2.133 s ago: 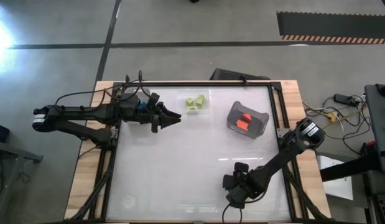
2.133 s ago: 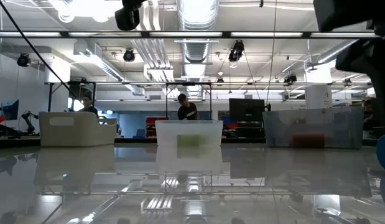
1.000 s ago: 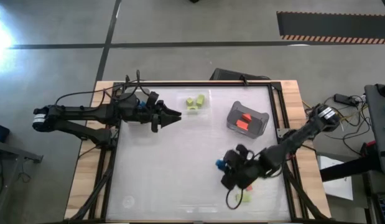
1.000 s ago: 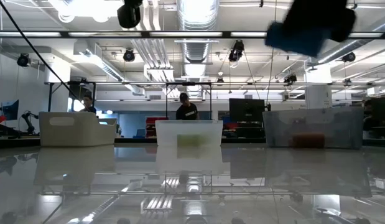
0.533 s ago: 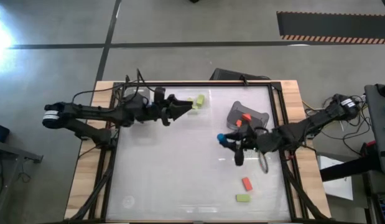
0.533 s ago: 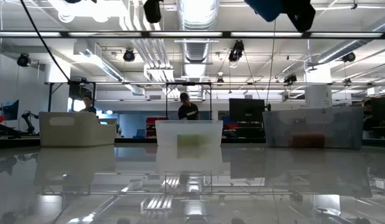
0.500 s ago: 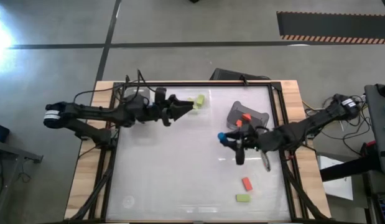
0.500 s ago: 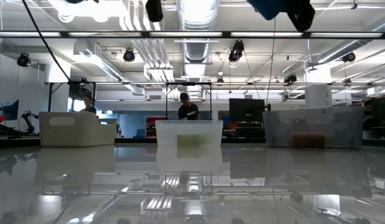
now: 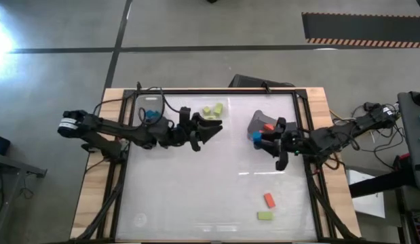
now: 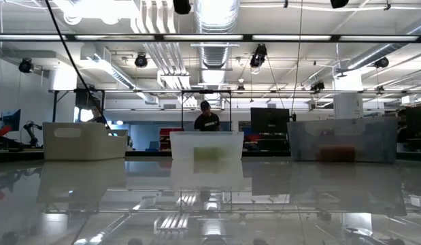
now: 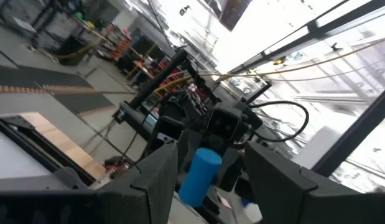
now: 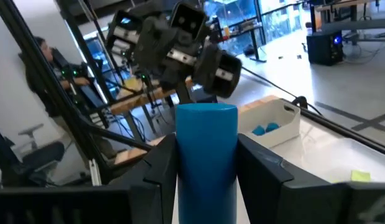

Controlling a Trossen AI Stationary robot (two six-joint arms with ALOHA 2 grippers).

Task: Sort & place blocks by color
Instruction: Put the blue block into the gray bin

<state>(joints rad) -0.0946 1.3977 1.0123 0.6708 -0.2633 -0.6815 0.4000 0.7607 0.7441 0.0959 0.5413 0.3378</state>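
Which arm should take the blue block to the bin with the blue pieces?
Left, probably. The right tool holds the blue block mid-table, the left tool faces it open, and the blue bin sits beside the left arm.

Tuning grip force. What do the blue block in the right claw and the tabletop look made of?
Blue block: a cylinder, probably painted wood or plastic; even, matte colour with only a soft sheen. Right claw grips it between its fingers. Tabletop: white, smooth and glossy, likely laminate or acrylic; the low view shows it mirroring ceiling lights.
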